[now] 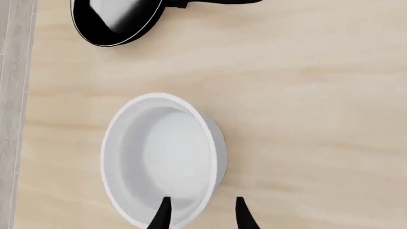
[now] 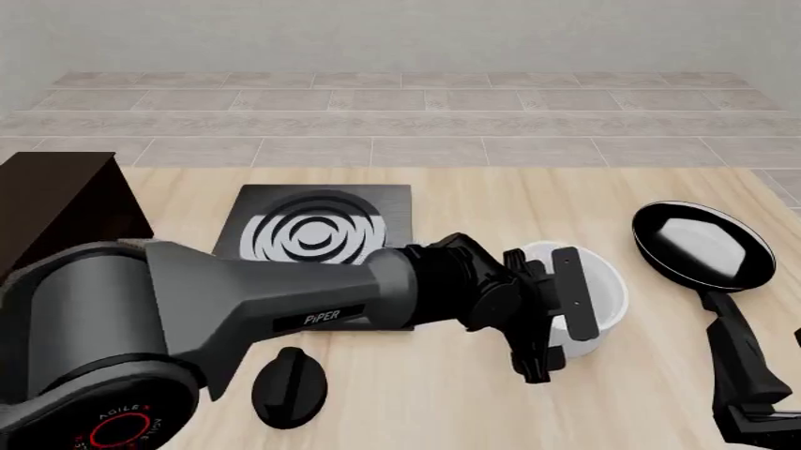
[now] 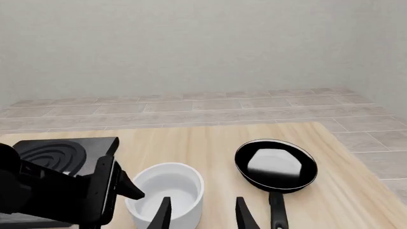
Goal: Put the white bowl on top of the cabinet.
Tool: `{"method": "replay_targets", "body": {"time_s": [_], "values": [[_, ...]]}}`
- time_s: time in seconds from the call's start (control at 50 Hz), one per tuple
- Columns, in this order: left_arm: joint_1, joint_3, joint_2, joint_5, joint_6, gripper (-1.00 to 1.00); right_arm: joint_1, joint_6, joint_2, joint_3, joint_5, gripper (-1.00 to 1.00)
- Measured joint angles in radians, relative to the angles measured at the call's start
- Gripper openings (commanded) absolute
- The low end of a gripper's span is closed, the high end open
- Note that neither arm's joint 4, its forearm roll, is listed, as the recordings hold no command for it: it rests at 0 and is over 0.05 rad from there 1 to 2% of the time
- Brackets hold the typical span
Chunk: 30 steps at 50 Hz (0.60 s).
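Front view: left arm reaches across the table (image 2: 414, 403) from the near left toward the white bowl (image 2: 598, 292), which sits on the wood right of centre, between the stove plate (image 2: 319, 234) and the frying pan (image 2: 701, 246). Left gripper (image 2: 557, 323) is at the bowl's near-left side, and much of the bowl is hidden behind it. A black knob (image 2: 291, 384) lies on the table near the left arm's base. Cabinet (image 2: 56, 220) stands at the far left edge, dark and boxy, well apart from the bowl.

Left wrist view: left gripper (image 1: 202, 214) fingers parted, one tip over the bowl's inside, the other outside the wall, so they straddle the rim of the white bowl (image 1: 162, 160). Not clamped; a gap shows on the outer side. Frying pan (image 1: 117, 21) is beyond the bowl.

Right wrist view: right gripper (image 3: 202, 214) fingers spread, holding nothing, hanging above the near edge of the table (image 3: 216, 138). White bowl (image 3: 168, 188) stands upright just left of the frying pan (image 3: 275, 164), not touching it. Left gripper (image 3: 105, 188) sits against the bowl's left side; stove plate (image 3: 60, 152) beyond.
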Motion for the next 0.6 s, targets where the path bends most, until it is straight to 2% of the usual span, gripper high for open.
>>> {"method": "replay_targets", "body": {"time_s": [0.6], "values": [[-0.007,-0.046,0.065,-0.006,-0.022,1.0,0.001,0.006,-0.001,0.0,0.001,1.0]]}}
